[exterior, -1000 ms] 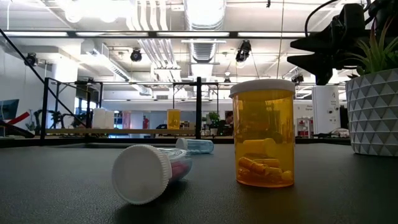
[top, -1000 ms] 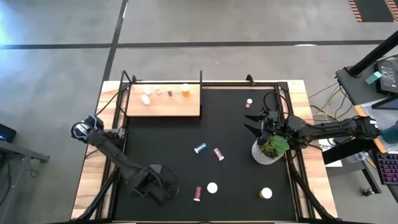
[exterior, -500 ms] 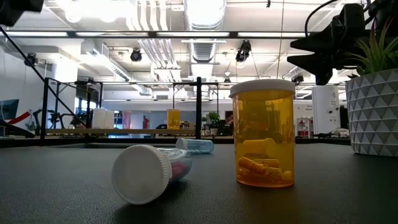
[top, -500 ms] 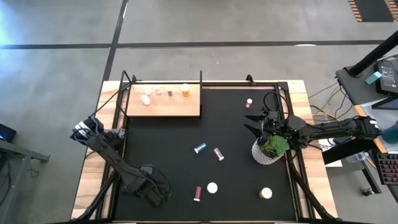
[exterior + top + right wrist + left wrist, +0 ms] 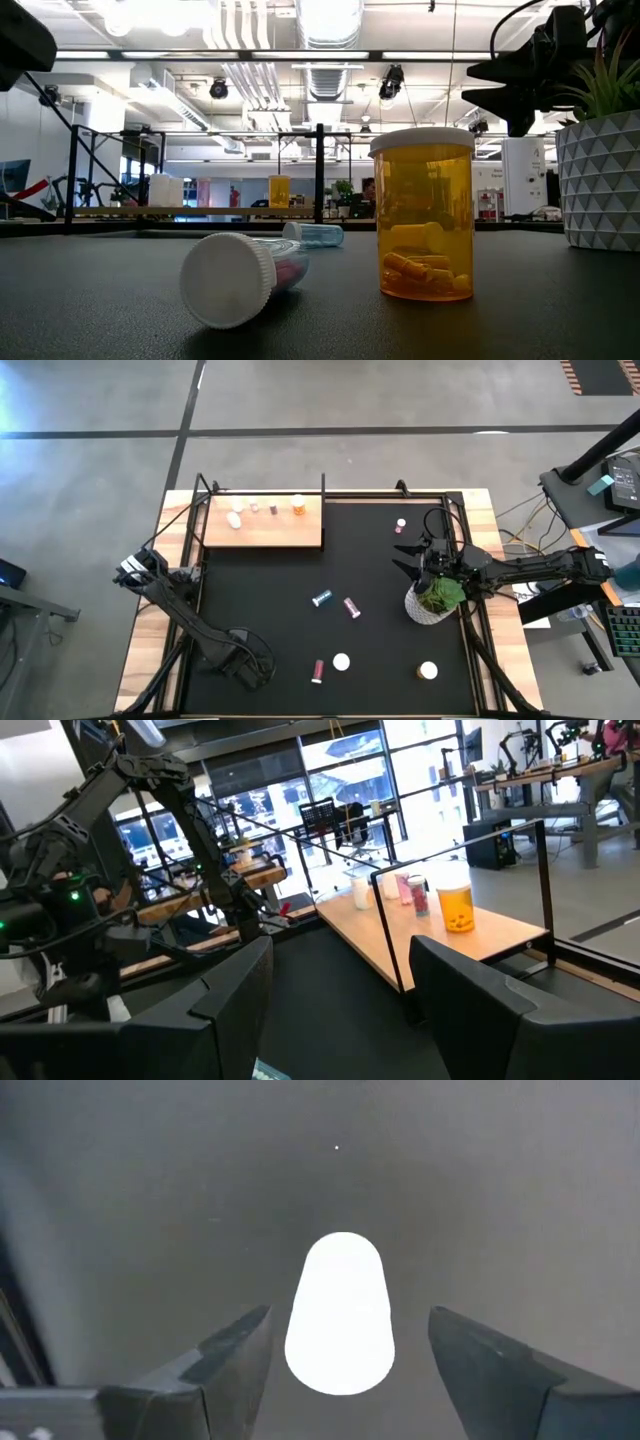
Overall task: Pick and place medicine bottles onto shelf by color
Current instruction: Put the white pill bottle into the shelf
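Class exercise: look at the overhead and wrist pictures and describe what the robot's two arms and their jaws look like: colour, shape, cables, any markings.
Both arms are dark, slender and jointed. The left arm has a blue-and-white part at its outer end and a rounded dark wrist. The right arm runs long and thin, with black cables looping near its gripper. Each gripper's jaws are flat, matt dark-grey wedges narrowing toward the tip. No readable markings show.

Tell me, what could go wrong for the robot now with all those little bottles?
1. The left gripper hangs open, with a finger on either side of a white bottle. Coming down off-centre could knock the bottle away.
2. The right gripper, open and empty, sits right beside the plant pot. A swing might bump the pot.
3. The pink bottle lies on its side and could roll when touched.
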{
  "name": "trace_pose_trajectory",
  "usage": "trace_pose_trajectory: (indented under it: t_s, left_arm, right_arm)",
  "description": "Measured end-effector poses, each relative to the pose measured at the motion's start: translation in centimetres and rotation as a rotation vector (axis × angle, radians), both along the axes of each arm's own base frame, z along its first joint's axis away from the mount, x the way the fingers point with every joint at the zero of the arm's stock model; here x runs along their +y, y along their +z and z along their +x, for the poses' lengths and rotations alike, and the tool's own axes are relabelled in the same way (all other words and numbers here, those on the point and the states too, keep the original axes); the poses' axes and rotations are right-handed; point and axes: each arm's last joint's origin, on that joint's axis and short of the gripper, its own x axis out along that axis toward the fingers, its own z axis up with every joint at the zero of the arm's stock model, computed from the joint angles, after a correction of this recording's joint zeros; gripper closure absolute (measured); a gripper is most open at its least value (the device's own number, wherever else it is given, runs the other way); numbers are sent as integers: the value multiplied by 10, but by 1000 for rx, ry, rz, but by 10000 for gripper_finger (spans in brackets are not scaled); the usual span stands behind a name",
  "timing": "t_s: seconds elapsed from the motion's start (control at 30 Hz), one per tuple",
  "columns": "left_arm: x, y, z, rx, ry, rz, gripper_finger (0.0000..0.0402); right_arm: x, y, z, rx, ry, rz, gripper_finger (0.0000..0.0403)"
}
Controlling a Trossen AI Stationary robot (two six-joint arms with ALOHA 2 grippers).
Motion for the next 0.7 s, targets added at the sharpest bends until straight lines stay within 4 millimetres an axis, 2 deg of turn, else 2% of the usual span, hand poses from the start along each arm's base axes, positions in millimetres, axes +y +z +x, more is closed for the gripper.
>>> trace_pose_trajectory:
  t_s: [0.13, 0.5, 0.7]
  left_arm:
    - [0, -2, 0, 9, -6, -21, 171]
    - [0, -3, -2, 32, -9, -34, 276]
    - [0, -3, -1, 30, -6, -32, 276]
  right_arm:
    - [0, 0, 0, 0, 0, -1, 177]
    - [0, 0, 0, 0, 0, 0, 177]
    - [0, 0, 0, 0, 0, 0, 177]
